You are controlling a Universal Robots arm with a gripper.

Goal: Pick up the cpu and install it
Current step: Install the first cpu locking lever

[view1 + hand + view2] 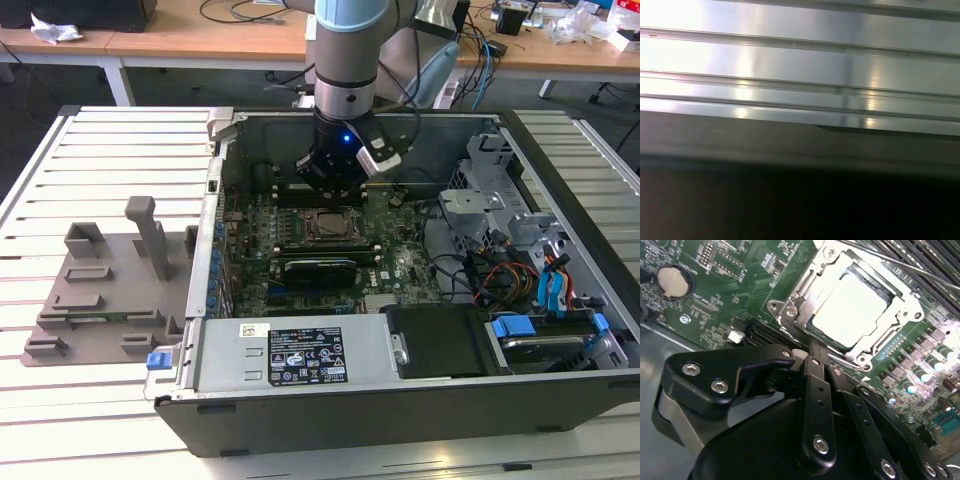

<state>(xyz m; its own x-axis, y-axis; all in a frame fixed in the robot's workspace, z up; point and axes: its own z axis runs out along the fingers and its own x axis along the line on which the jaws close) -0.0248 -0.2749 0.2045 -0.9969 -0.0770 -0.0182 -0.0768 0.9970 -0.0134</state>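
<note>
CPU sits flat inside the motherboard socket, silver top up, metal frame around it on all sides, as the second wrist view shows. In the exterior view the socket lies near the middle of the green motherboard, inside the open computer case.

Gripper hangs just above the socket's back edge; in the exterior view its black body is low inside the case, right behind the socket. Its fingers look drawn together with nothing between them, and the chip lies apart from them.

Also in the case: a silver power supply with a label along the front wall, a blue-tabbed drive bay and loose cables toward the exterior view's right. A coin cell battery sits on the board off to one side of the socket.

Outside the case, on the exterior view's left, a grey plastic tray with upright posts rests on the slatted metal table. A wooden desk runs across the back.

First wrist view: bright metal slats above a dark band.
</note>
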